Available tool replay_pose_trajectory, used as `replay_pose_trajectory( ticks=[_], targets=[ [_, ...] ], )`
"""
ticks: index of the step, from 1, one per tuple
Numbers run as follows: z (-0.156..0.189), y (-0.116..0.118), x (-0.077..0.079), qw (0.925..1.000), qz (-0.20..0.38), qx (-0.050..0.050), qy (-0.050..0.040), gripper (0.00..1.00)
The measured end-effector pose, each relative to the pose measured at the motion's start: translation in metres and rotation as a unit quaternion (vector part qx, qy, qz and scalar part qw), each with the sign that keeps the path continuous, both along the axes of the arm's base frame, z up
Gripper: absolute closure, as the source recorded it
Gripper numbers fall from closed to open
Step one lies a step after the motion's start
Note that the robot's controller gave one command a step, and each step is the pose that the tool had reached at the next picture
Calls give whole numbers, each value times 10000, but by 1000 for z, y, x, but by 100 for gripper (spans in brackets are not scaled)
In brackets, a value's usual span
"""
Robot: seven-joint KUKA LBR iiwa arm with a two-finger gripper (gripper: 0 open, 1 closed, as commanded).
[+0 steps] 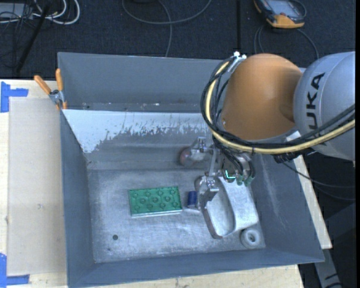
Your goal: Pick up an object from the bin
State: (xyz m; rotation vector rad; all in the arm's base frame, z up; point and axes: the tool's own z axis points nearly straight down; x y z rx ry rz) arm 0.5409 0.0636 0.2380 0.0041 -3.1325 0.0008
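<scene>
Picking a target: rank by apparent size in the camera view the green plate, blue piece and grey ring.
1. green plate
2. grey ring
3. blue piece

Bin (77, 191): studded flat plate (155, 201) lies on the floor, left of centre. Small block (192, 199) just beside the plate's right edge. Gripper (206, 189) right of the block, over the back end of a looped metal piece (223, 219) that runs toward the front right. Ring (250, 238) just right of the loop's front end, near the front-right corner. Round knob (185, 156) behind, at the foot of the back wall, well apart from the plate.
</scene>
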Motion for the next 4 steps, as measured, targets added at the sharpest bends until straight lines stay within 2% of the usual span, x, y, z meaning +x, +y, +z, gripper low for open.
replay_pose_trajectory(
  ticks=[1,2,3,4],
  targets=[
    [-128,5,23,9999,-144,1,-6,0],
    [-167,19,38,9998,171,-3,-51,0],
    [-164,19,38,9999,160,6,-50,100],
    [2,5,36,9953,969,6,-91,100]
  ],
)
